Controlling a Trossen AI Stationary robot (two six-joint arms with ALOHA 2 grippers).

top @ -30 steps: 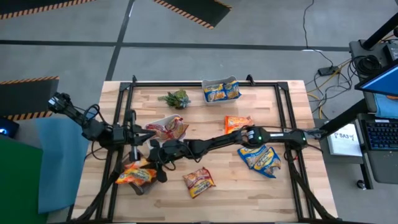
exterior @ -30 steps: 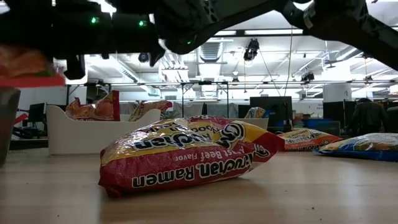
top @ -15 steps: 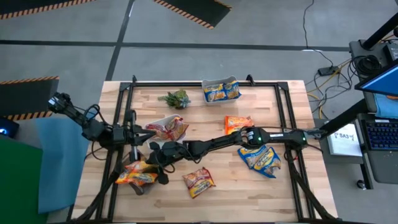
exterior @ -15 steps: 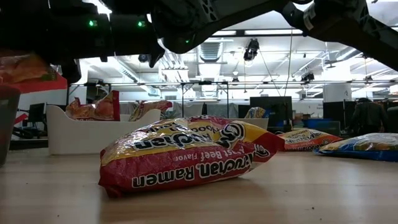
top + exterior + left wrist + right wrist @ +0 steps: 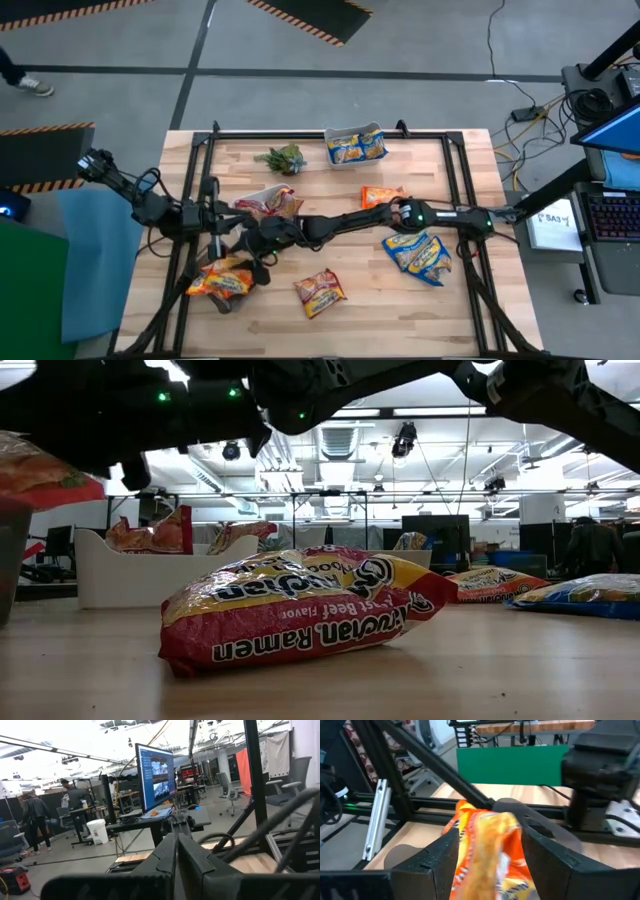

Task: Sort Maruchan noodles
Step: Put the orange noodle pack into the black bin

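Observation:
An orange Maruchan noodle packet (image 5: pixel 487 855) lies tilted on top of a grey tub (image 5: pixel 10 560) at the table's near left; the high view shows the packet (image 5: pixel 222 281) there too. My right gripper (image 5: pixel 490 832) reaches across the table from the right. It stands open, one finger on either side of the packet's upper end. My left gripper (image 5: pixel 224 214) waits shut just beyond the tub, pointing slightly upward. More packets lie loose on the table: a dark red and yellow one (image 5: pixel 320 292), an orange one (image 5: pixel 380 198) and blue-yellow ones (image 5: pixel 420 255). My right gripper has its fingers (image 5: pixel 442 855) level beside the orange packet's upper end (image 5: pixel 485 820), coming from the table's right. Whether they touch the packet I cannot tell. The packet rests on the grey tub.
A white tub (image 5: pixel 268 205) with dark red packets stands behind the grey one. Another tub (image 5: pixel 355 147) with blue-yellow packets is at the far edge, beside a small green plant (image 5: pixel 282 158). A black frame (image 5: pixel 200 180) surrounds the table.
The orange packet has tipped from lying almost level above the grey tub to slanting on it. My right gripper has drawn back a little from the tub, toward the table's far edge.

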